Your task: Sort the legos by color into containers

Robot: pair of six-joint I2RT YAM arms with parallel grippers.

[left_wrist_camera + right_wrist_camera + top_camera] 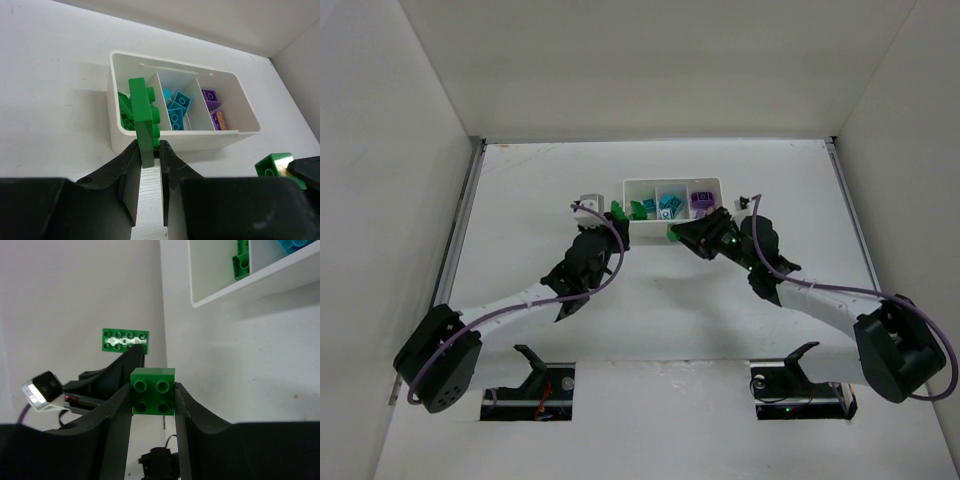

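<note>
**Two green legos held at the near wall of the sorting tray**

We found both tools loaded. The left tool (148, 155) was clamped on the lower end of a long green plate (141, 110). The plate stood on edge and rose in front of the near wall of the white tray (210, 139), which rested on the tabletop (650, 320). The right tool (153, 390) was clamped on a square green four-stud brick (152, 400) by its two smooth side faces, near the same wall.

In the tray, green legos (125, 116) lay in the left compartment, teal ones (177, 112) in the middle and purple ones (214, 100) at the right.

We judged the pieces light, rigid and slick-sided. Flat opposing faces gave the surest hold, whereas the plate, pinched at one end, could pivot. The near wall had to be cleared, and the thin dividers lay close. The tray looked light enough to slide if nudged, and both tools crowded toward the green compartment.
</note>
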